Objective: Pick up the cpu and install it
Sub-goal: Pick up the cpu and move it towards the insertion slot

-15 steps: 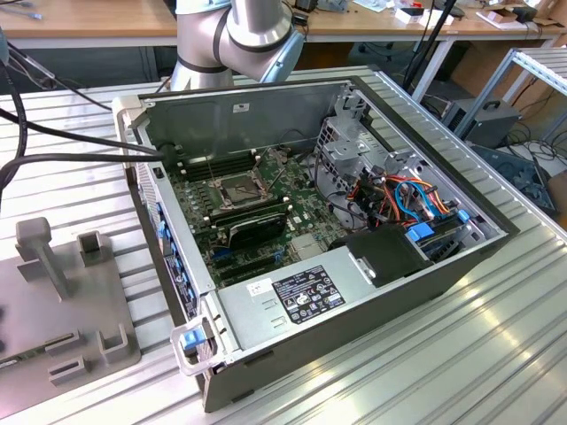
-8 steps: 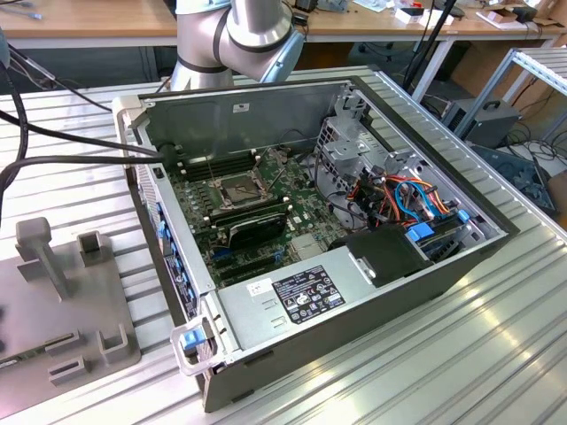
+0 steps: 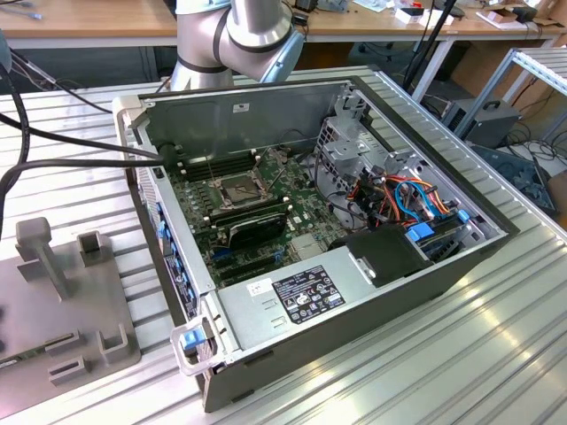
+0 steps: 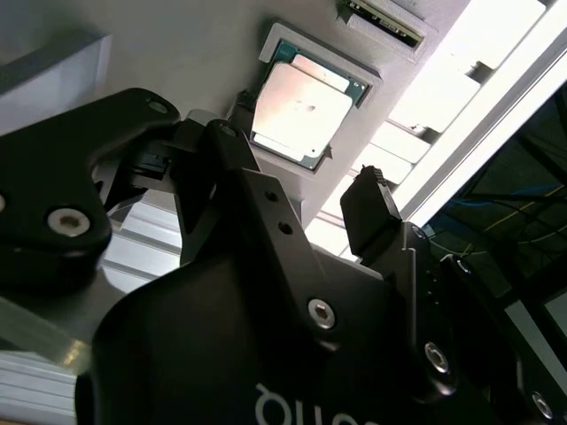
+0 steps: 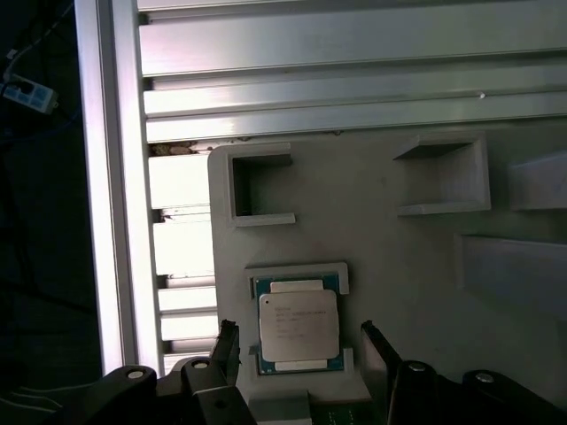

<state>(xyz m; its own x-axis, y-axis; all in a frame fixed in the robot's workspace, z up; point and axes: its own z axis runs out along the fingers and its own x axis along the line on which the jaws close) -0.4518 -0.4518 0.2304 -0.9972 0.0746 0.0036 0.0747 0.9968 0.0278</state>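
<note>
The end effector (image 5: pixel 299 343) has its two black fingers (image 5: pixel 227 350) spread wide apart. It holds nothing. In the first wrist view the cpu (image 5: pixel 299 323) lies flat in the gap between the fingers. So it looks to be right under the end effector, with one finger off each side of it. Neither finger seems to touch it. The chip is close to square, so no long side matters much. Its edges run straight along with the fingers, not at a slant.

The cpu sits silver side up in a small shallow frame (image 5: pixel 297 270) on a grey plate (image 5: pixel 407 266). This plate lies on the table (image 3: pixel 443 354) of shiny metal slats, at the exterior view's left of the open computer case (image 3: pixel 354 310).

Inside the case is the green motherboard (image 3: pixel 301 208) with its dark square socket (image 3: pixel 241 188). The socket is well apart from the cpu. There is only one arm (image 3: pixel 239 35), and it reaches up out of the picture behind the case.
</note>
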